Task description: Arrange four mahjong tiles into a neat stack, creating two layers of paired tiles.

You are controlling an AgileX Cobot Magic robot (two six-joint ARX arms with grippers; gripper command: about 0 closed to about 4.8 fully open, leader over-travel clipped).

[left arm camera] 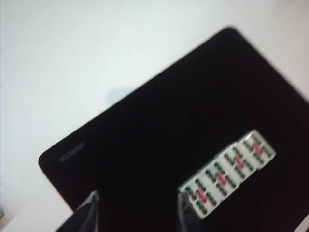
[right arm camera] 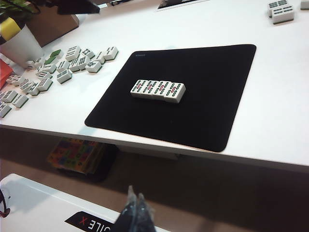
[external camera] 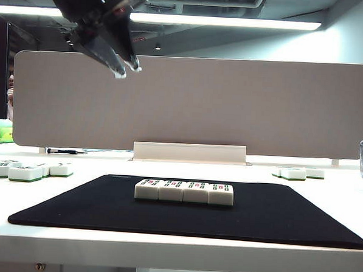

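White laminate formed the table (external camera: 175,251), the broadest surface in view, and a pale partition board (external camera: 189,103) stood along its far edge. A black mat (external camera: 189,212) lay across the table's middle. On the mat, face up, sat the four mahjong tiles (external camera: 184,191), side by side and touching in a single flat row, their faces printed with green and red marks; no second layer had been built.

The left gripper (external camera: 127,69) hung high in the air, above the mat and off toward the left side of the exterior view, with nothing between its fingers. In the blurred left wrist view its two fingertips (left arm camera: 90,200) stood apart with bare mat showing between them, and the row of tiles lay below and just beyond one fingertip, well clear of the other. The mat's corner with a small printed mark (left arm camera: 72,152) lay ahead of that gripper.

The right gripper (right arm camera: 135,205) was held back off the table's near edge, higher than the tabletop, its fingers pressed together and holding nothing. From it, the row of tiles lay well ahead on the mat. A loose scatter of other tiles (right arm camera: 53,67) lay far forward to one side, and a small cluster (right arm camera: 281,10) sat far forward to the other.
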